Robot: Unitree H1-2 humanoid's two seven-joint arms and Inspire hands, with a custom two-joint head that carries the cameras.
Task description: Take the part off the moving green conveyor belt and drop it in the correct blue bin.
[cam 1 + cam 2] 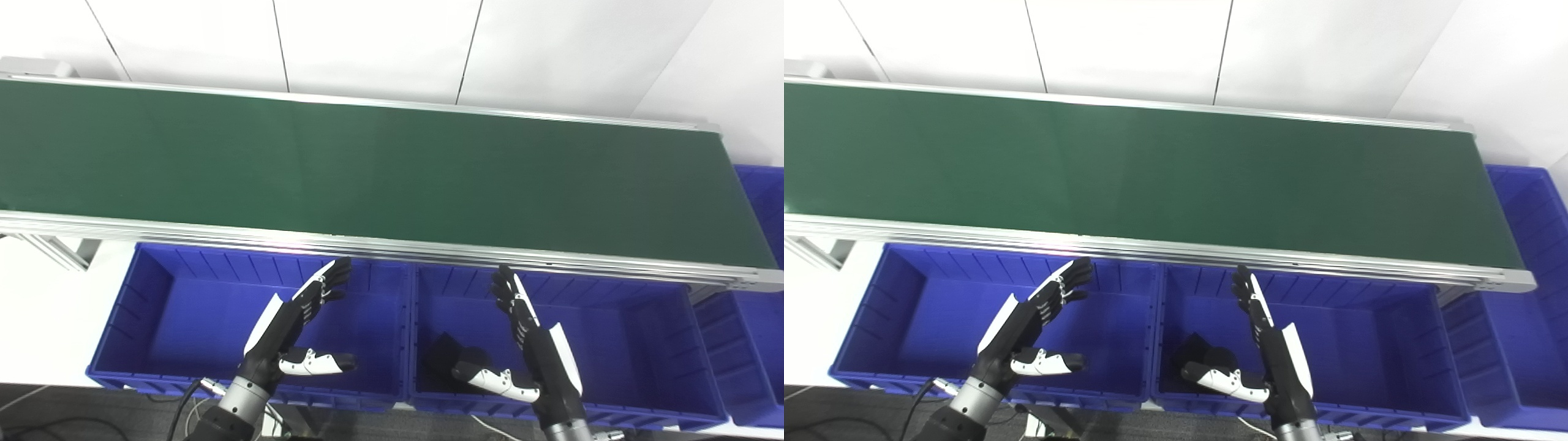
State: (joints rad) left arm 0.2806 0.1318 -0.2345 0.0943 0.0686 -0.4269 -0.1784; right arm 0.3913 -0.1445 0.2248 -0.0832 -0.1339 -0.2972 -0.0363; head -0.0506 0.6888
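— Both hands are spread wide and grasp nothing. The left hand (pixel 294 334) hovers over the left blue bin (pixel 141 294), fingers straight, thumb out to the side; the right hand (pixel 530 343) hovers the same way over the middle blue bin (pixel 661 343).

— And the part?

— One dark object (pixel 450 358) lies on the floor of the middle bin, just beside the right thumb; I cannot tell whether they touch, nor whether it is the part. The green conveyor belt (pixel 367 165) shows only bare green surface.

— What stands around?

— The belt's aluminium rail (pixel 184 229) runs along the bins' far rims, close to the fingertips. A third blue bin (pixel 759 343) sits at the belt's right end. Cables (pixel 184 404) trail by the left wrist.
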